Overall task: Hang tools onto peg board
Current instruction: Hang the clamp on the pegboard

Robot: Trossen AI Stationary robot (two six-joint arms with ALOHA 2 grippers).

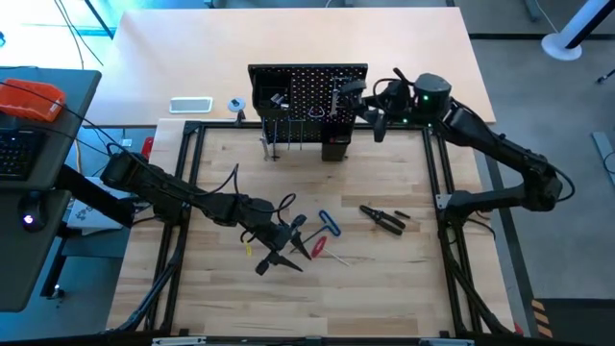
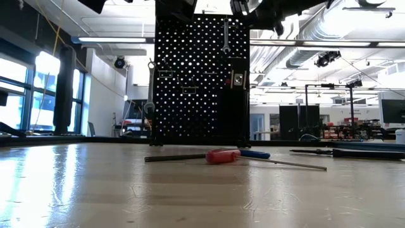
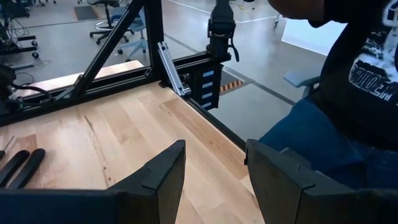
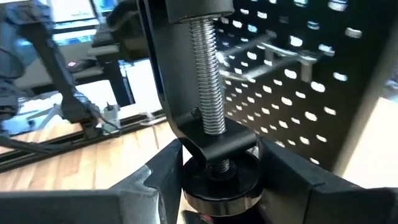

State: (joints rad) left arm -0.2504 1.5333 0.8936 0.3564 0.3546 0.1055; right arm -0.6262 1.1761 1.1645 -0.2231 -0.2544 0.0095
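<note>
Right wrist view: C-clamp (image 4: 208,93) top cut off, right gripper (image 4: 219,186) clamping it.

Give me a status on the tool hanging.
Done: a wrench hangs on the peg board. In hand: the right claw holds the C-clamp at the board. Left: red-handled screwdriver, blue-handled hex key and pliers lie on the table; the left claw is empty.

Robotics lab: exposed ceiling ducts (image 2: 329,28), big windows (image 2: 25,95), equipment racks beyond wooden bench (image 2: 190,190) (open-plan hall).
</note>
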